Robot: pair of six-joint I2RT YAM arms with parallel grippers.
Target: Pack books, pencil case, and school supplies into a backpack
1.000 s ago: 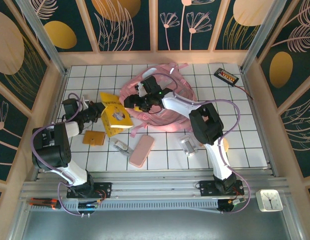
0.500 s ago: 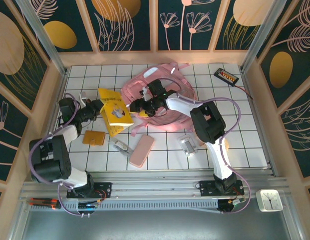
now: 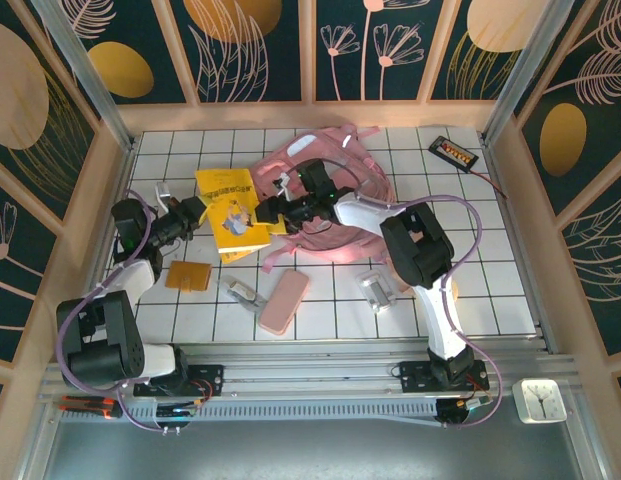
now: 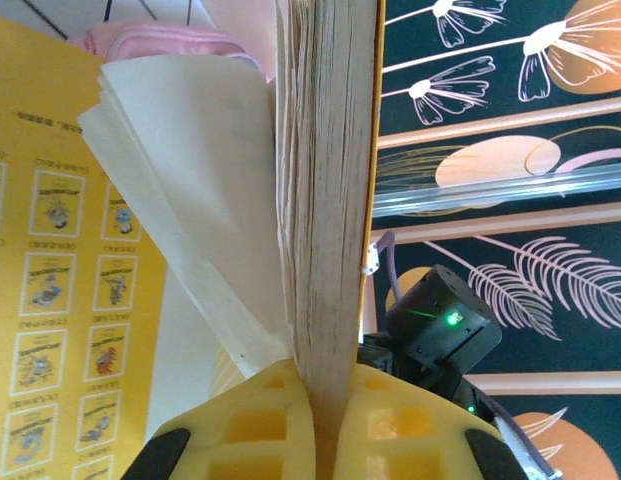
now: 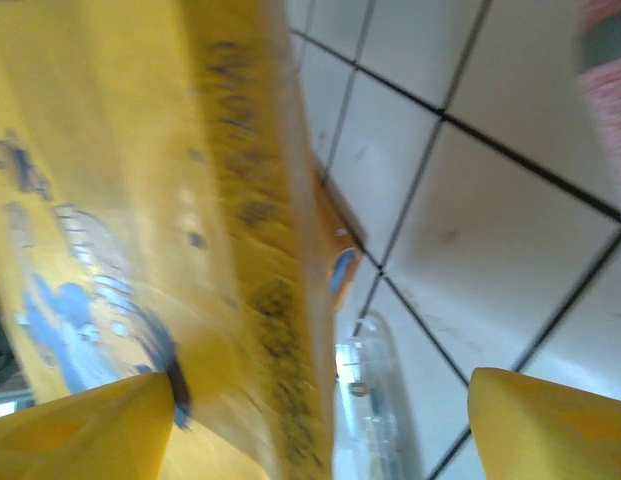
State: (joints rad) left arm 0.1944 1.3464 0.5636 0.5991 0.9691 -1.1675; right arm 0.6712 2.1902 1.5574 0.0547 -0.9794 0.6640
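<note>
Left gripper (image 3: 193, 213) clamped on the yellow book (image 3: 230, 212) at its left edge; the left wrist view shows the gripper (image 4: 325, 405) with both yellow fingers (image 4: 240, 425) pressed on the page block (image 4: 325, 200), cover and a few loose pages splayed off to one side. Right gripper (image 3: 268, 212) sits at the book's right edge, jaws apart: in the right wrist view the gripper (image 5: 320, 430) has the blurred book (image 5: 140, 200) in the gap against one finger (image 5: 80, 425), the other finger well clear of it. Book is open, held off the white tiled table (image 3: 490, 260) between the two grippers, just left of the pink backpack (image 3: 355, 190), which lies near the middle at the back. Orange-brown pad (image 3: 188, 275) is on the table below the left gripper. Pencil case (image 3: 283, 302) lies nearer the bases, one silver clip piece (image 3: 245, 295) just beside it on the left, another (image 3: 375, 290) to its right. Black slab (image 3: 453, 151) is at the far right corner.
</note>
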